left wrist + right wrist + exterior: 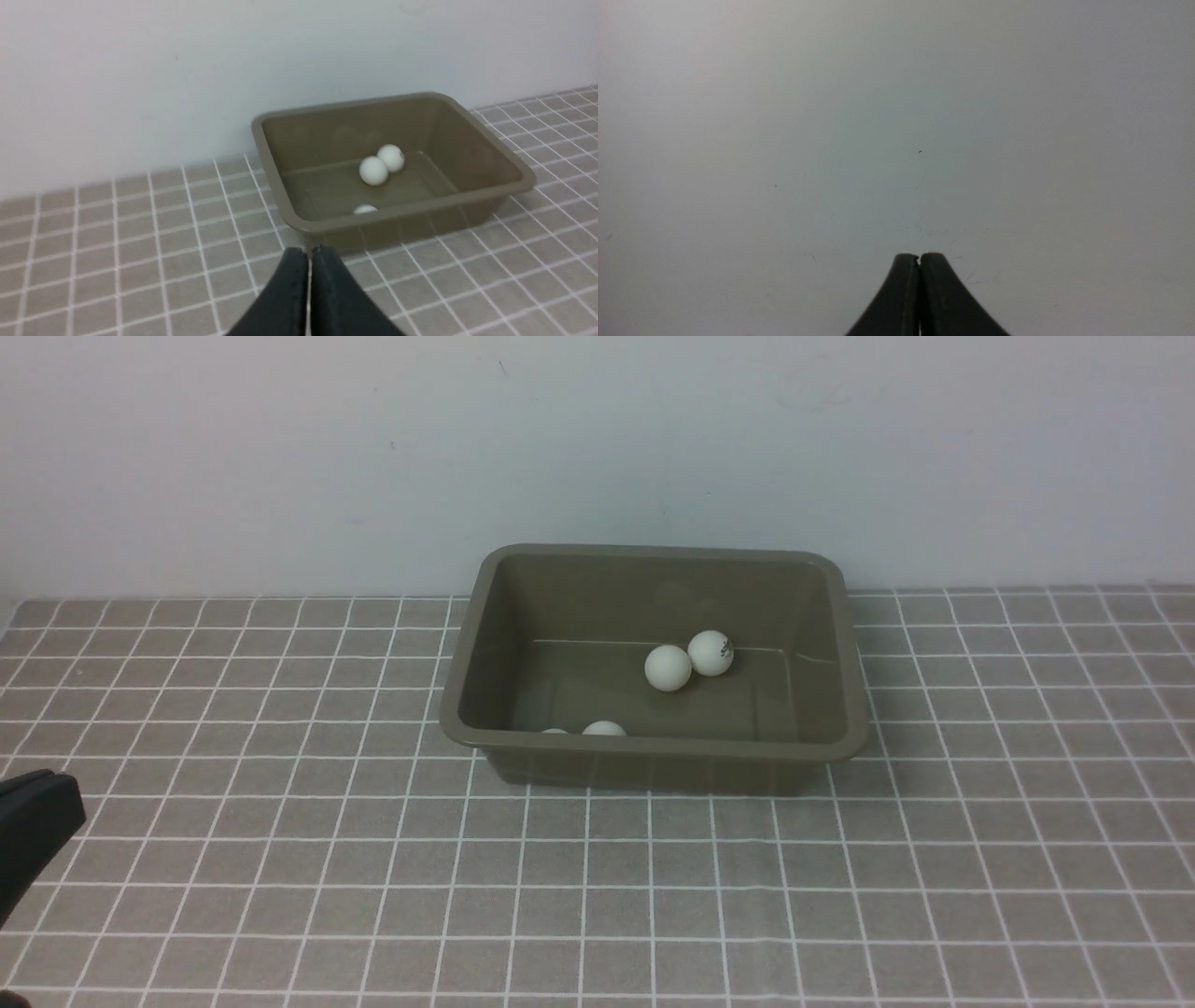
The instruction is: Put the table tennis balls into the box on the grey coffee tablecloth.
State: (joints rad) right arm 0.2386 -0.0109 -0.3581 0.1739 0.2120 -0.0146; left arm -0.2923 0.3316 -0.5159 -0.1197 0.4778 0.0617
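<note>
**All four balls look boxed: I check the count, then park clean**

I start with the grey coffee tablecloth: the grid I can see is bare of stray balls, both around the box and out toward my left gripper. The right wrist camera shows only blank wall past the right gripper, so that arm tells me nothing about the cloth.

The box sits ahead of the left fingertips and slightly to their right, apart from them, its near wall facing the tips. Inside it I count the table tennis balls: a touching pair, one plain and one with a dark mark, toward the far wall, then a third and a sliver of a fourth tucked behind the near rim.

Both pairs of fingers are pressed tip to tip with nothing between them.

My judgement is that placing is finished and the step now is verification and retreat. To do it well I would keep the left fingers clear of the near rim, since a nudge could jolt the light balls, and confirm that half-hidden fourth ball from a higher angle before I call it done
</note>
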